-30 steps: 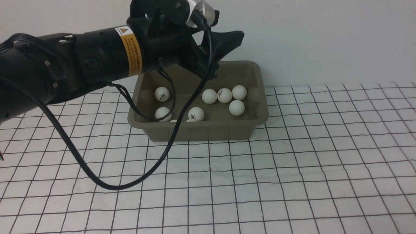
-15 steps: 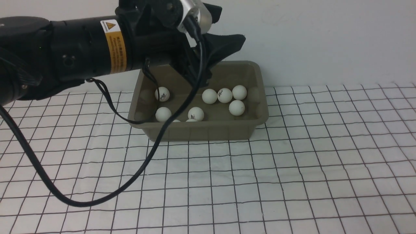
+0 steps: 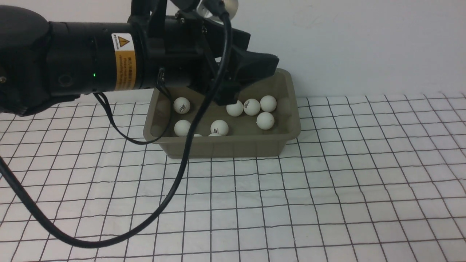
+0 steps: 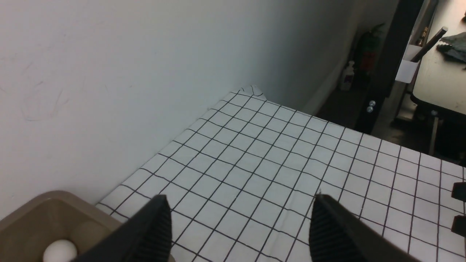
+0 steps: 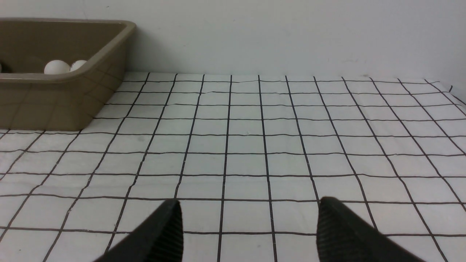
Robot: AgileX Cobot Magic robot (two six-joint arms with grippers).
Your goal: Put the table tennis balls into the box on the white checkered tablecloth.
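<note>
The olive-grey box [image 3: 225, 147] stands at the back of the white checkered tablecloth [image 3: 327, 189], against the wall. Several white table tennis balls lie in it, among them one [image 3: 181, 105] at its left and one [image 3: 265, 120] at its right. My left gripper [image 3: 251, 78] hangs over the box's back half, open and empty; in the left wrist view its fingers [image 4: 156, 225] are spread over bare cloth, with the box's corner [image 4: 47, 207] and one ball [image 4: 60, 251] beside them. My right gripper [image 5: 247, 207] is open and empty, low over the cloth to the right of the box [image 5: 54, 98].
A thick black cable [image 3: 171, 193] droops from the left arm in a loop down in front of the box. The white wall [image 3: 364, 43] rises straight behind the box. The cloth's far corner [image 4: 253, 89] ends at the table's edge, with furniture beyond.
The left arm has swung up to level, and its fingertips have moved slightly lower over the box. The cable loop has shifted left. The balls lie where they were.
</note>
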